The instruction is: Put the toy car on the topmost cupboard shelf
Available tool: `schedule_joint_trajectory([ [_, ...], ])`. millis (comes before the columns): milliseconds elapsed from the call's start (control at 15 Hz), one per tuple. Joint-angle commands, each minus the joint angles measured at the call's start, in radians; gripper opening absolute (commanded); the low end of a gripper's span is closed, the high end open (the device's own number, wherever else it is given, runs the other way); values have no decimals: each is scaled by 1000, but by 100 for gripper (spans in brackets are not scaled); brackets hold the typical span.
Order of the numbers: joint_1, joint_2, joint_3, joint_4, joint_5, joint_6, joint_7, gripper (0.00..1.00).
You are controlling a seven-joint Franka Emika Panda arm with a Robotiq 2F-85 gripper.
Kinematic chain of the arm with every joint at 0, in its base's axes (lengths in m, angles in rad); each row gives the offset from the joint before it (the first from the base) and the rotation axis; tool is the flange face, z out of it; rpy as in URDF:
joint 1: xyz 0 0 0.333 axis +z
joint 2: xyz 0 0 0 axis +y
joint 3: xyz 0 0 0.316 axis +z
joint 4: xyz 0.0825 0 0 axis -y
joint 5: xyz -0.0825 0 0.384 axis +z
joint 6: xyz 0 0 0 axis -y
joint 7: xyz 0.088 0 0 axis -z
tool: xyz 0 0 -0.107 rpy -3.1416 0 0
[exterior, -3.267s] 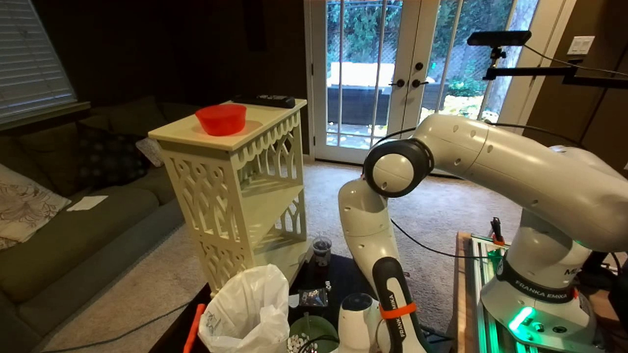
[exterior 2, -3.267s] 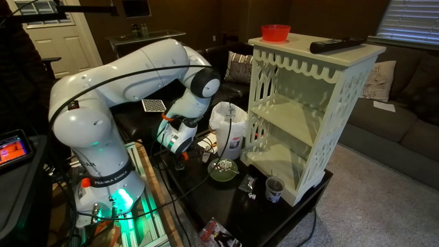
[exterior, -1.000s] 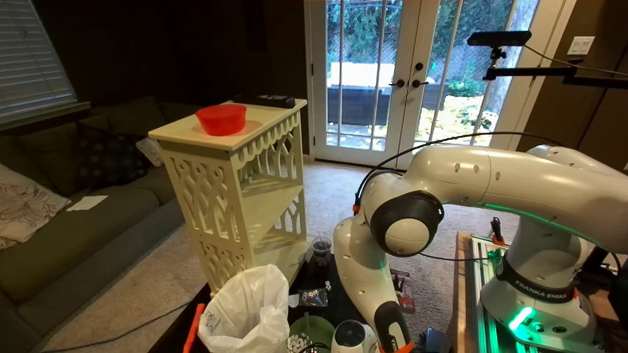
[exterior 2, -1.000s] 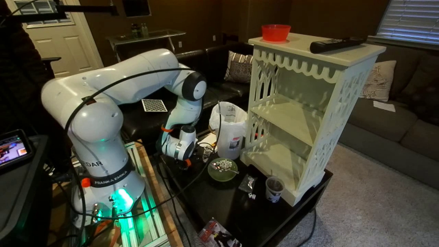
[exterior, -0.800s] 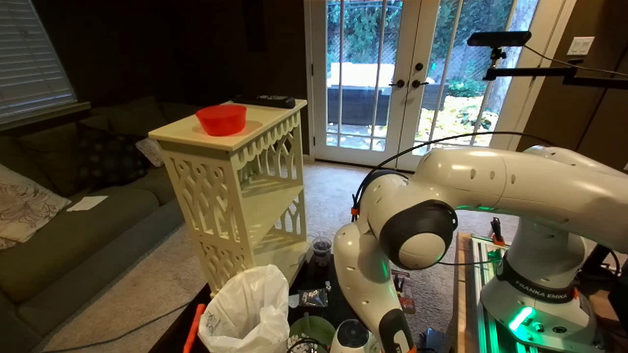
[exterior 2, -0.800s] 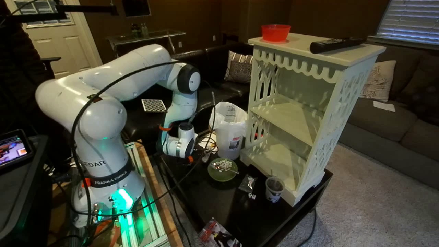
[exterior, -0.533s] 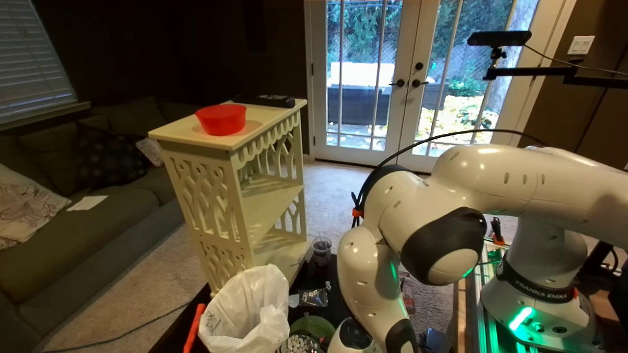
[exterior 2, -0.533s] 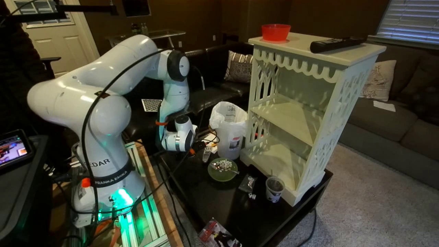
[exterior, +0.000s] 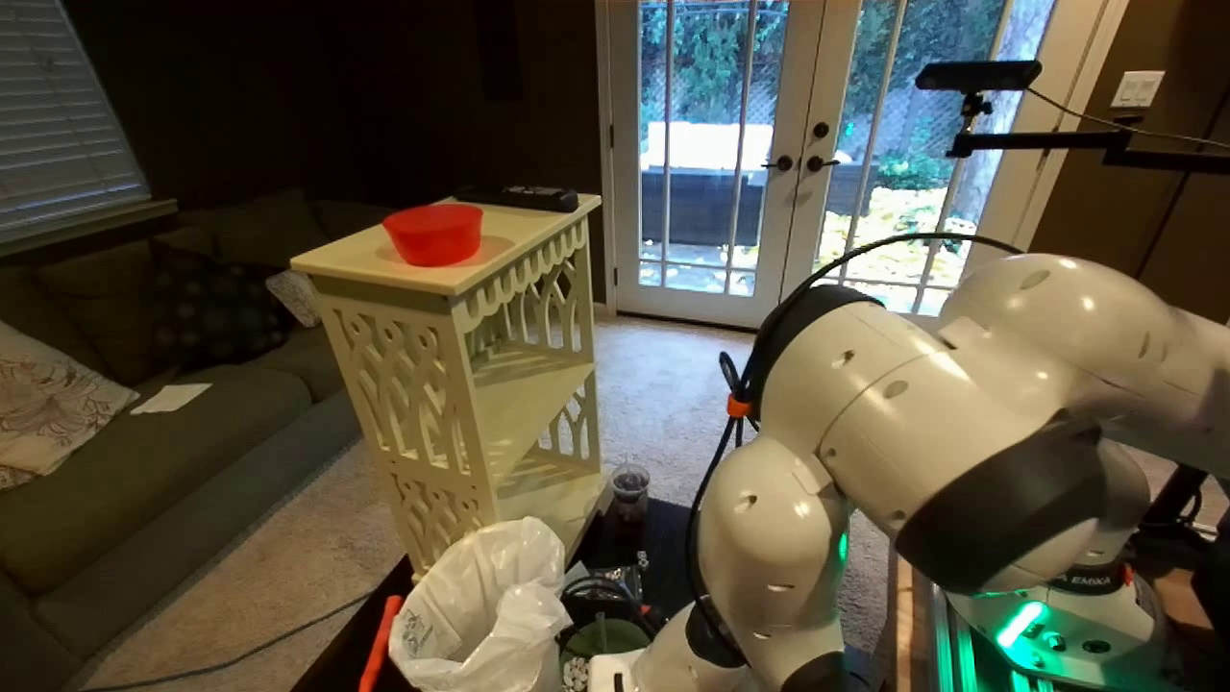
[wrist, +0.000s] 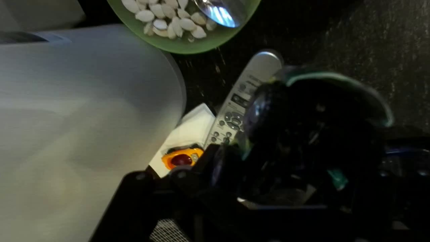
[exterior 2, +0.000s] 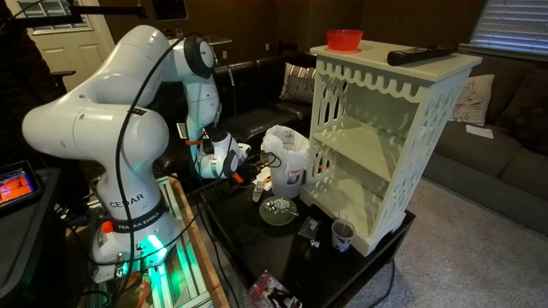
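Observation:
In the wrist view my gripper [wrist: 295, 168] is shut on a dark toy car [wrist: 312, 111] with a teal curved edge and a round wheel-like part; deep shadow hides most of the fingers. In an exterior view the gripper [exterior 2: 252, 173] hangs low over the table, left of the bin and well away from the cabinet. The topmost cupboard shelf [exterior 2: 359, 145] is the upper inner board of the cream cabinet [exterior 2: 436, 107], its front side facing this view. A small orange toy car [wrist: 181, 159] lies on white paper beside the bin.
The white lined bin [exterior 2: 284, 179] stands between gripper and cabinet. Around it are a remote [exterior 2: 258, 191], a green bowl [exterior 2: 277, 218] of white pieces and a cup [exterior 2: 342, 235]. The cabinet top carries a red bowl [exterior 2: 344, 40] and a black remote [exterior 2: 417, 55].
The hand has risen from the table and tilted so the gripper points toward the bin and cabinet. The arm's elbow has drawn back. Cabinet and table items stay put.

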Motion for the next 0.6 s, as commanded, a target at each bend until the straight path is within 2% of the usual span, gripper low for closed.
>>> schedule_joint_trajectory([
  [0, 79, -121, -57, -185, 101, -26, 63, 42],
  [133, 88, -139, -72, -243, 115, 24, 86, 42],
  [267, 142, -156, -109, -326, 213, 150, 111, 42],
  [400, 175, -151, -123, -382, 293, 301, 78, 42],
  [467, 100, -122, -92, -297, 236, 217, 62, 42],
  [533, 106, -126, -92, -318, 245, 243, 59, 67],
])
